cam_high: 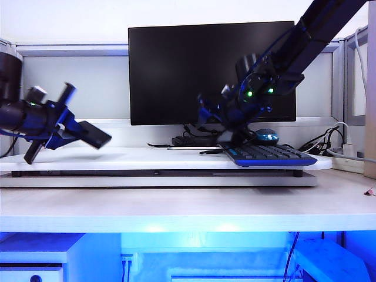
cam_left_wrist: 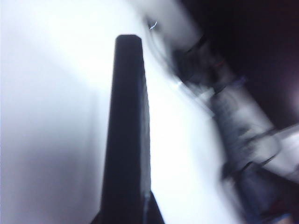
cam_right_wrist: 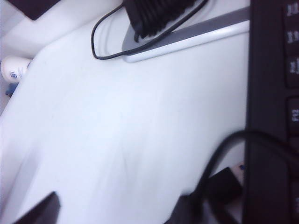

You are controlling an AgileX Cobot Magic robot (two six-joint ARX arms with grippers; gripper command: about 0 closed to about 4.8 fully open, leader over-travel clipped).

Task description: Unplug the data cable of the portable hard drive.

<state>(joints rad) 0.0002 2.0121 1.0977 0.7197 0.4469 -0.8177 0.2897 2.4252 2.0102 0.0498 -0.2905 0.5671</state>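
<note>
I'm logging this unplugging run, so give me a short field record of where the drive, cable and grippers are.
portable hard drive: clamped in left gripper, held above the white board at left
data cable: loose, plug lying on the board beside the keyboard, not in the drive
right gripper: jaws apart, low over the keyboard's near-left end, holding nothing
monitor: dark, behind

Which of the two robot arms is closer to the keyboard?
Right. The right gripper hangs just above the keyboard at its near-left end; the left gripper, holding the portable hard drive, is far left.
</note>
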